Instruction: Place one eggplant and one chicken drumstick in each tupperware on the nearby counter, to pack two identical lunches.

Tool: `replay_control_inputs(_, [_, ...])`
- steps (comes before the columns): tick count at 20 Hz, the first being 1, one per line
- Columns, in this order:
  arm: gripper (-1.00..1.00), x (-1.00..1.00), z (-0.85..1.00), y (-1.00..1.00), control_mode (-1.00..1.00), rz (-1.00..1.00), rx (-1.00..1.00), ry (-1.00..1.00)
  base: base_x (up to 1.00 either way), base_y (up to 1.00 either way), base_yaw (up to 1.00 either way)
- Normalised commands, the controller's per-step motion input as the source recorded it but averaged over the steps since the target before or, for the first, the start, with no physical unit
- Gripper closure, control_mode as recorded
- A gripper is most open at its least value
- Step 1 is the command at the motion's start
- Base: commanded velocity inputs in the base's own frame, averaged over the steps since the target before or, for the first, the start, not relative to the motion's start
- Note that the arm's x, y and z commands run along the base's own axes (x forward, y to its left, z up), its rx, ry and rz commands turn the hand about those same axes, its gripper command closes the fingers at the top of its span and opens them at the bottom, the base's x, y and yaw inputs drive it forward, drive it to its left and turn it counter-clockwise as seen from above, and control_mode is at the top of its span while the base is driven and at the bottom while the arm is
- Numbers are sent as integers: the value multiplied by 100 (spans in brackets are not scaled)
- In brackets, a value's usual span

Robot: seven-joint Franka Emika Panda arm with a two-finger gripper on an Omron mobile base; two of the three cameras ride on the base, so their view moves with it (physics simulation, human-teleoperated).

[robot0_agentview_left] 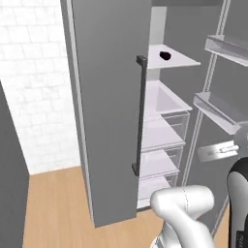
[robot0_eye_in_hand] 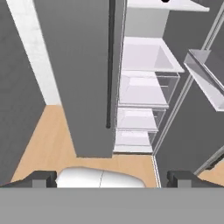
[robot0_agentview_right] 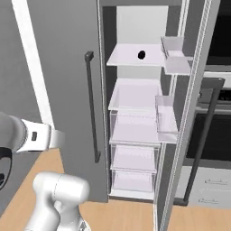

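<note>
One small dark eggplant (robot0_agentview_left: 165,55) lies alone on the top shelf (robot0_agentview_right: 126,56) of an open fridge, seen again as the eggplant (robot0_agentview_right: 141,55) from the right. My gripper (robot0_eye_in_hand: 111,178) is open, its two fingertips (robot0_eye_in_hand: 41,177) set wide apart with nothing between them. It hangs well back from the fridge, facing the lower shelves. The chicken drumsticks, the tupperwares and the counter are out of view.
The fridge's left door (robot0_agentview_left: 106,97) is shut, with a dark bar handle (robot0_agentview_left: 140,116). Its right door (robot0_agentview_right: 194,113) stands open and carries bins (robot0_agentview_left: 218,111). Bare shelves and clear drawers (robot0_agentview_right: 135,158) sit below. An oven front (robot0_agentview_right: 221,131) is at right, above a wooden floor (robot0_agentview_left: 53,208).
</note>
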Motion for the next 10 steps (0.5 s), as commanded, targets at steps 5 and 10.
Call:
replay_control_inputs(5, [-100,0,0,0,100,0,0,0,64,-17,-16])
replay_control_inputs(10, [-100,0,0,0,100,0,0,0,75,-47,0])
